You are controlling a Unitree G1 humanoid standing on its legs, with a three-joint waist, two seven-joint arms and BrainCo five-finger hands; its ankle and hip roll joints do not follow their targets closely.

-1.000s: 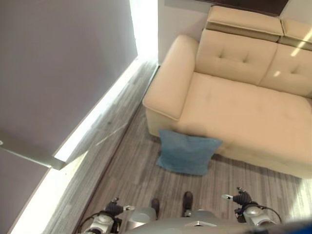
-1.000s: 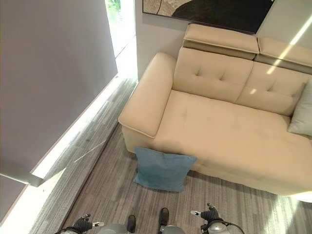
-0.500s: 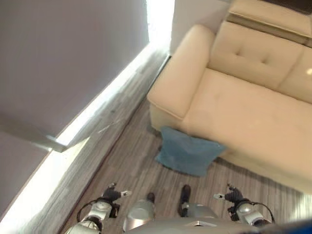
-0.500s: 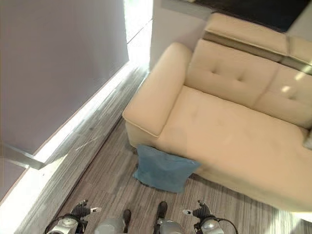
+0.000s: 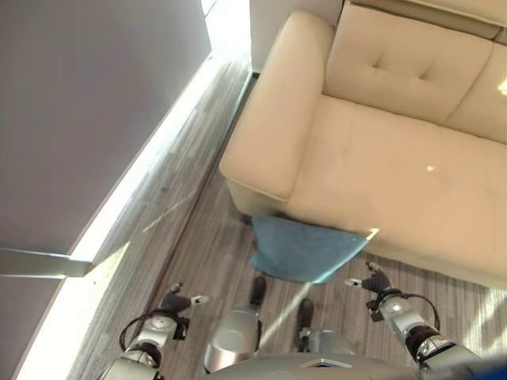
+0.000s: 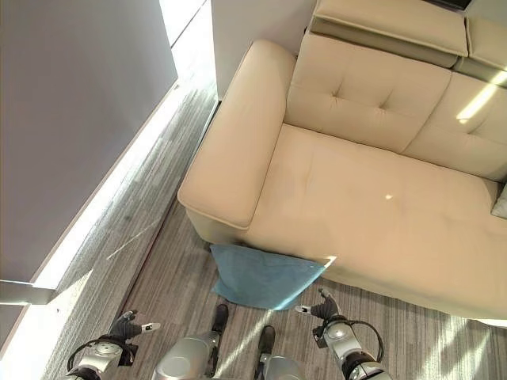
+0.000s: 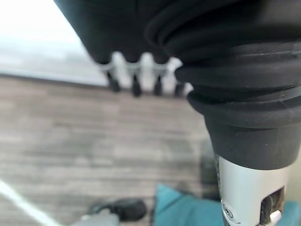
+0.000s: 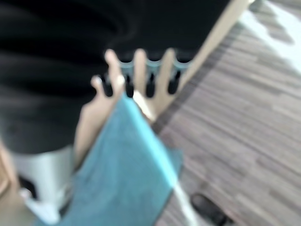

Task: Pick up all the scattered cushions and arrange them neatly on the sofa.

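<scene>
1. Blue cushion (image 6: pixel 264 275) lies on the wood floor (image 6: pixel 150 261), leaning against the sofa's (image 6: pixel 372 198) front base, just below the front corner of its armrest (image 6: pixel 234 166). Its upper corners rest against the sofa's front.

2. Its long axis runs along the sofa's front edge, across the robot's line of sight (so both ends are open to a two-handed reach).

3. Right hand (image 6: pixel 319 307) hangs just beside the cushion's right-hand corner, close but apart from it. In the right wrist view the fingers (image 8: pixel 141 70) are straight and spread, nothing in them; the blue cloth sits directly past the fingertips.

4. Left hand (image 6: pixel 127 326) is low over the floor, well apart from the cushion, out toward the lit strip (image 6: pixel 103 214) along the wall. Fingers (image 7: pixel 136 80) extended and relaxed in its own wrist view, empty; the cushion's edge shows in that view (image 7: pixel 183 209).

5. Judgement: the right hand is the nearer one. The cushion lies ahead of it and slightly inward; the left hand would have to travel inward across bare floor to reach the other end.

6. Sofa seat above the cushion is bare there; a pale cushion (image 6: pixel 500 202) peeks in at the seat's far right edge.
</scene>
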